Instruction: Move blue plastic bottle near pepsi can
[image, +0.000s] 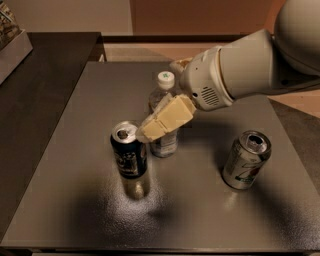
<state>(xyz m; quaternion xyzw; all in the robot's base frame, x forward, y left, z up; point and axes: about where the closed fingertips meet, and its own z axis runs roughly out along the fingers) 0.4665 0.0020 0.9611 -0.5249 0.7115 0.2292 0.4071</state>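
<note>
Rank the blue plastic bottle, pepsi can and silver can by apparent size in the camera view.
1. blue plastic bottle, standing by the open end effector mid-table.
2-3. pepsi can and silver can: they look alike, so unranked.

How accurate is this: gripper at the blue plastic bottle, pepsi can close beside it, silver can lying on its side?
One error: the camera view shows the silver can standing upright. The gripper is at the blue plastic bottle, pepsi can close beside it.
</note>
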